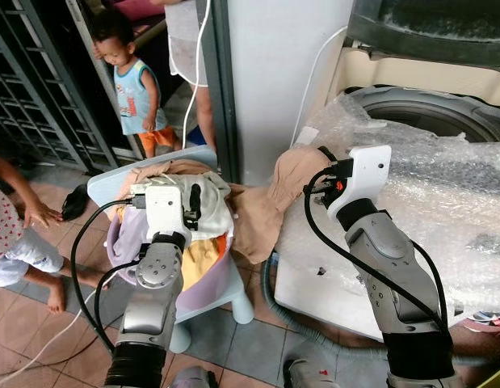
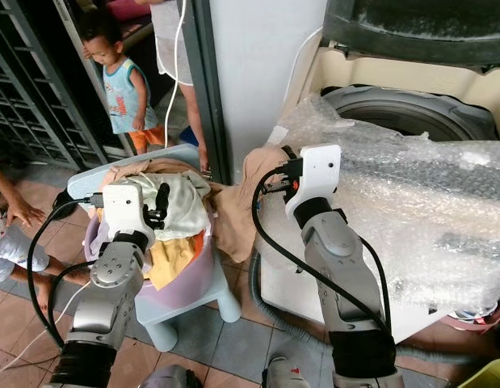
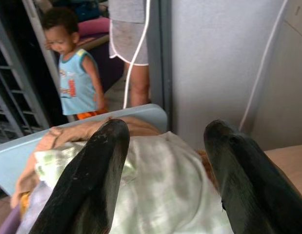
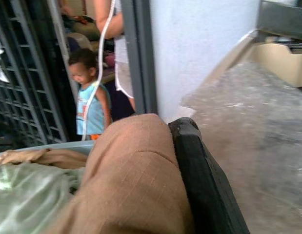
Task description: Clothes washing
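Note:
A lilac laundry basket [image 1: 203, 289] stands on a light blue stool [image 1: 233, 301], heaped with clothes: a pale green garment [image 1: 213, 202] on top, yellow and orange ones beneath. My left gripper [image 1: 191, 208] hovers just over the pale green garment [image 3: 160, 185], open, with nothing between its fingers [image 3: 99, 161]. My right gripper [image 1: 313, 174] is shut on a tan cloth [image 1: 262, 214] that hangs from the washing machine's corner down toward the basket. In the right wrist view the tan cloth [image 4: 133, 175] lies against one black finger [image 4: 194, 161].
The top-loading washing machine [image 1: 314, 283] is draped in bubble wrap [image 1: 443, 178], its drum opening [image 1: 431, 117] behind my right arm. A child [image 1: 136, 89] and an adult's legs [image 1: 203, 105] stand in the doorway. Another person's hand [image 1: 35, 214] is at left. A grey hose [image 1: 290, 315] runs along the floor.

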`<state>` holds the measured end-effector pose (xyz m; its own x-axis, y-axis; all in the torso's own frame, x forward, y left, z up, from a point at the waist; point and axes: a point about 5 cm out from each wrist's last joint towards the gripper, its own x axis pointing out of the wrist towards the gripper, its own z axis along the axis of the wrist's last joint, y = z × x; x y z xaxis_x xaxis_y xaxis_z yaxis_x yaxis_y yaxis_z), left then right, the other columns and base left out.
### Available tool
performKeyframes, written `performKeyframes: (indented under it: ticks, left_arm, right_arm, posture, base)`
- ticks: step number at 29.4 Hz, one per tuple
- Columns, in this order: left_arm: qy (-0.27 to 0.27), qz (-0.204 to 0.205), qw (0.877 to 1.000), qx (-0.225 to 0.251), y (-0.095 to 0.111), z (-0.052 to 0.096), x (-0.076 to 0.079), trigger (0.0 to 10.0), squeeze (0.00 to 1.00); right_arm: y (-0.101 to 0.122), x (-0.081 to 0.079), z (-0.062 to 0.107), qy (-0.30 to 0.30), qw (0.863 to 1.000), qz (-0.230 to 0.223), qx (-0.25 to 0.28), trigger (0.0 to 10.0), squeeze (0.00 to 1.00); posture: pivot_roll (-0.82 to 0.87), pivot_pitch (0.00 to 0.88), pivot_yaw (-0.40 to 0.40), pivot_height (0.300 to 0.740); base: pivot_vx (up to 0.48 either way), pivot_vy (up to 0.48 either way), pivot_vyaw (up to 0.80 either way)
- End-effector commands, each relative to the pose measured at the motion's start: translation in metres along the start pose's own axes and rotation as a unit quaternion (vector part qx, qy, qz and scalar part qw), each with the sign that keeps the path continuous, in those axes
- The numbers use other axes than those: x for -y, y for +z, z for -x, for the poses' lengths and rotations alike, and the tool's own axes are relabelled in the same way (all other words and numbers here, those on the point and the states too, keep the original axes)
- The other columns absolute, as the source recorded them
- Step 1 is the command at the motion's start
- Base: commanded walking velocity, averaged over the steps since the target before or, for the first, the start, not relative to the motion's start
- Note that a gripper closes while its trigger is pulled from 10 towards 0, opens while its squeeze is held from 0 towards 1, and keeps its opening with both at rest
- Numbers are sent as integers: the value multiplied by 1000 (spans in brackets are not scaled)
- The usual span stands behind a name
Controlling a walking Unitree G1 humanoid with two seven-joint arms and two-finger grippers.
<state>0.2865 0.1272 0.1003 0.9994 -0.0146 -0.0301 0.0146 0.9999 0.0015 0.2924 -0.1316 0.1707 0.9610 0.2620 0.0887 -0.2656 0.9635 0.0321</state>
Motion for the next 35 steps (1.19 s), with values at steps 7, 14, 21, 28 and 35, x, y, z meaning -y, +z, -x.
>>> performKeyframes:
  ticks: [7, 14, 21, 28, 35]
  left_arm:
    - [-6, -12, 1000, 13, 4, 2, 0, 10000, 0]
    - [-13, -10, 1000, 19, 7, -1, 1, 10000, 0]
    - [-10, -11, 1000, 26, 8, -2, 1, 10000, 0]
    - [-11, -5, 1000, 27, 8, -3, 3, 10000, 0]
    - [-3, 0, 1000, 24, 6, -3, 2, 10000, 0]
  right_arm:
    - [14, 9, -4, -21, 999, 16, 27, 10000, 0]
    - [15, 14, -3, -36, 999, 26, 32, 10000, 0]
    - [25, 22, -6, -44, 996, 55, 52, 10000, 0]
    - [30, 28, -11, -50, 995, 62, 59, 10000, 0]
    - [31, 30, -11, -52, 994, 72, 61, 10000, 0]
  posture:
    - [-101, 0, 91, 740]
    - [-114, 0, 100, 740]
    - [-118, 0, 99, 740]
    - [-118, 0, 93, 740]
    - [-120, 0, 99, 740]
  base:
    - [0, 0, -798]
    - [0, 0, -798]
    - [0, -271, -800]
    - [0, -372, -800]
    - [0, -85, -800]
